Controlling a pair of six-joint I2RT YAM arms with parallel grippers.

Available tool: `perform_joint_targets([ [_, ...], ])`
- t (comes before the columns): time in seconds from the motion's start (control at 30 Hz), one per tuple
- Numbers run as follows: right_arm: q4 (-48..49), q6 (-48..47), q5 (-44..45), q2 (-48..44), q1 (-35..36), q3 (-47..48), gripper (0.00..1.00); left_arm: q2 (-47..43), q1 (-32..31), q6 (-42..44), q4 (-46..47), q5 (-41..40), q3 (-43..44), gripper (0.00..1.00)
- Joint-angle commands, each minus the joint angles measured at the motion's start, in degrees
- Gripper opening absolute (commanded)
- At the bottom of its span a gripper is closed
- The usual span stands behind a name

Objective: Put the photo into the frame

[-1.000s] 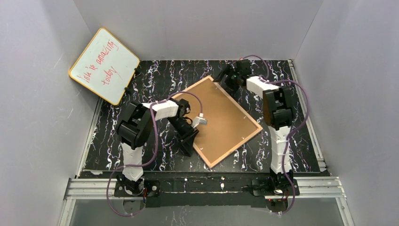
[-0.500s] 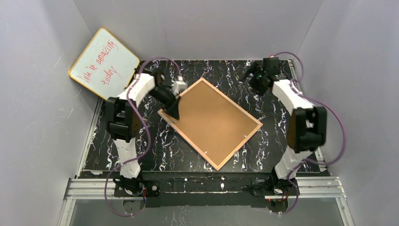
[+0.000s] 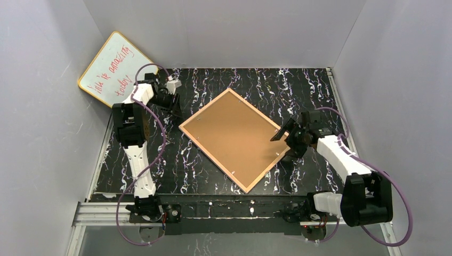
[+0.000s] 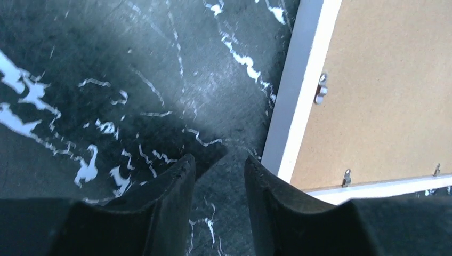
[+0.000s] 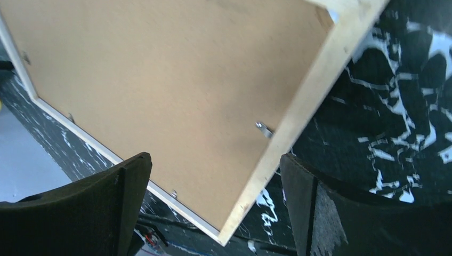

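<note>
Black marbled table [image 3: 176, 165]. Frame [image 3: 237, 137] lies flat mid-table, tan back up, set diagonally. Whiteboard [image 3: 117, 73] leans at far left. Right gripper [image 5: 213, 160] hovers over the frame's right corner, fingers wide apart. Left gripper [image 4: 219, 165] sits beside the frame's left corner, fingers narrowly apart, gripping nothing.

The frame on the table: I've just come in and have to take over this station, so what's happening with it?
The frame lies back-up on the table, its brown backing showing. The right gripper is over its right edge, jaws wide, gripping nothing. The left gripper is off to the left over bare table near the whiteboard, open and empty. No photo is in view.
</note>
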Motion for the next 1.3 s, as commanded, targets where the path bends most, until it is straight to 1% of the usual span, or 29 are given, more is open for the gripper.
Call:
perform_joint_targets([
  [0.0, -0.7, 1.14, -2.11, -3.43, -0.08, -2.92, 0.99, -0.81, -1.48, -0.26, 1.27, -1.04, -4.57, 0.37],
  [0.13, 0.1, -0.32, -2.04, -2.29, -0.13, -4.61, 0.99, -2.88, -2.15, 1.89, 1.08, -0.4, -10.61, 0.37],
  [0.2, 1.22, -1.58, -2.9, -0.56, -0.08, -5.15, 0.99, -4.48, -2.81, 3.43, 0.72, -0.19, -13.83, 0.36],
  [0.3, 3.51, -3.59, -1.78, 2.98, -0.18, -5.74, 0.99, -6.69, -3.6, 5.81, -0.6, -0.23, -18.19, 0.35],
  [0.37, 4.87, -4.41, -1.38, 5.15, -0.6, -5.53, 0.99, -8.44, -5.9, 7.63, -2.23, -0.87, -21.05, 0.34],
  [0.53, 6.14, -5.89, -0.01, 8.02, -2.94, -1.24, 0.99, -13.41, -8.02, 10.98, -3.4, -0.2, -30.11, 0.33],
  [0.7, 2.95, -8.41, 2.93, 11.34, -6.68, 7.05, 0.99, -18.13, -10.82, 14.54, -6.74, 1.38, -36.59, 0.33],
  [0.83, -0.33, -9.2, 7.56, 10.63, -7.22, 13.38, 0.99, -19.18, -9.62, 17.7, -12.13, 2.33, -34.11, 0.33],
  [0.87, -0.91, -9.24, 7.89, 10.03, -7.27, 14.73, 0.99, -18.99, -8.75, 19.15, -14.37, 3.04, -32.78, 0.33],
  [0.93, -0.63, -8.4, 5.75, 8.46, -7.09, 16.0, 0.97, -18.39, -7.1, 21.63, -18.5, 4.72, -29.77, 0.34],
  [1.03, 1.46, -4.96, 2.35, 6.41, -3.9, 15.22, 0.95, -17.75, -6.27, 23.77, -22.31, 8.01, -27.26, 0.41],
  [1.13, 5.75, -0.18, 1.53, 5.7, 4.38, 12.92, 0.94, -17.61, -6.85, 21.79, -20.1, 10.81, -28.18, 0.45],
  [1.27, 16.54, 8.21, 0.37, 7.94, 16.53, 8.99, 0.87, -15.33, -7.92, 19.49, -17.19, 13.1, -30.0, 0.45],
])
